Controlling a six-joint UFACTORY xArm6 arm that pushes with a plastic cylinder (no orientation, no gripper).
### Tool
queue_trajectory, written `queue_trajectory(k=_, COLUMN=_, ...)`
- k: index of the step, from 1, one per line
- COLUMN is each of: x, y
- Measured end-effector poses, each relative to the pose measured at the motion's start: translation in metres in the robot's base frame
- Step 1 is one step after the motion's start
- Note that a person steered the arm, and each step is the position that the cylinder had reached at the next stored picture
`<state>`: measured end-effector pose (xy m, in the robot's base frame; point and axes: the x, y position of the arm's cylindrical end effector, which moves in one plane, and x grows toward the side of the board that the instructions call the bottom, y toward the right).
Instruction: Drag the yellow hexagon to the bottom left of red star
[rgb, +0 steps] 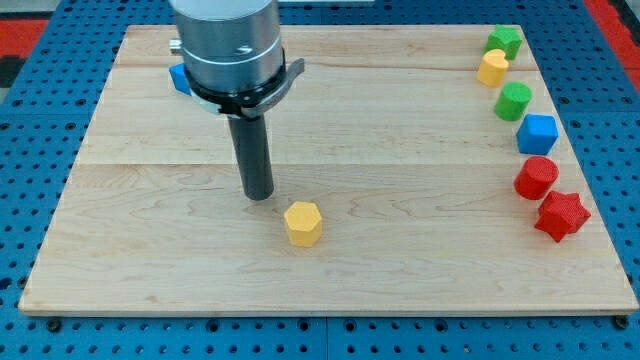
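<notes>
The yellow hexagon (302, 223) lies on the wooden board (150, 250) a little below its middle. The red star (562, 215) lies near the view's right edge, far to the right of the hexagon. My tip (259, 196) rests on the board just up and to the left of the yellow hexagon, a small gap apart from it.
Down the right edge stand a green block (505, 41), a yellow block (492, 68), a green cylinder (514, 101), a blue cube (537, 133) and a red cylinder (536, 177) just above the star. A blue block (180, 78) shows at the top left, partly behind the arm.
</notes>
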<state>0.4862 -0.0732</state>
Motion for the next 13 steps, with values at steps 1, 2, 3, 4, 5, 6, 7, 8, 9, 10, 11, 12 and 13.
queue_trajectory(k=1, x=0.019, y=0.053)
queue_trajectory(k=2, x=0.032, y=0.125)
queue_trajectory(k=3, x=0.002, y=0.086)
queue_trajectory(k=4, x=-0.007, y=0.028)
queue_trajectory(k=5, x=0.031, y=-0.003)
queue_trajectory(k=6, x=0.049, y=0.072)
queue_trajectory(k=7, x=0.049, y=0.175)
queue_trajectory(k=8, x=0.049, y=0.135)
queue_trajectory(k=9, x=0.064, y=0.104)
queue_trajectory(k=10, x=0.069, y=0.119)
queue_trajectory(k=11, x=0.075, y=0.146)
queue_trajectory(k=12, x=0.077, y=0.180)
queue_trajectory(k=13, x=0.094, y=0.174)
